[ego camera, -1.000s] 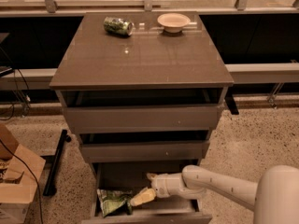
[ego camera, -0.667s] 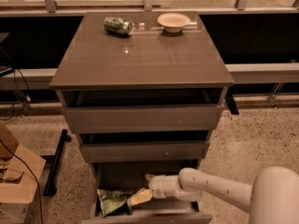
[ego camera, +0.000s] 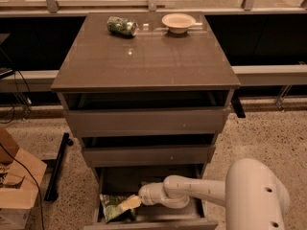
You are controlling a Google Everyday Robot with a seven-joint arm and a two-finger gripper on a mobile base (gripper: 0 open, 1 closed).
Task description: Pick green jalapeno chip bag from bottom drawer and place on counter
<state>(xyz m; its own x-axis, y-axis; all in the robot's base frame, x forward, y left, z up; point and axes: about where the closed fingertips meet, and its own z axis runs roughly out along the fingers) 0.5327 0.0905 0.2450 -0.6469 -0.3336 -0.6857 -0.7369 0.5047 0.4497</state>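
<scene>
Sitting low inside the lowest, widest-pulled grey-brown drawer (ego camera: 158, 222): the robot's pale yellowish hand (ego camera: 130, 203), on the end of a white arm (ego camera: 201, 190) that comes in from the right. The hand's tip is over the middle of the crumpled green-and-white foil chip bag (ego camera: 111, 208). The hand is open and has no grip on the bag. The bag lies in the drawer's front-left corner, against the left wall, on the drawer floor.

The two grey-brown drawers above, top (ego camera: 144, 121) and middle (ego camera: 146, 155), are each pulled out a little and overhang the rear of the bottom one, so the arm passes under the middle drawer's front. The robot's rounded white body (ego camera: 256, 198) is at the cabinet's front-right corner.

On the glossy grey-brown tabletop (ego camera: 144, 61), near the back edge: a small green drink can (ego camera: 121, 26) on its side, and to its right a shallow cream bowl (ego camera: 178, 21), the two apart. A brown cardboard box (ego camera: 14, 186) sits on the speckled floor to the left.
</scene>
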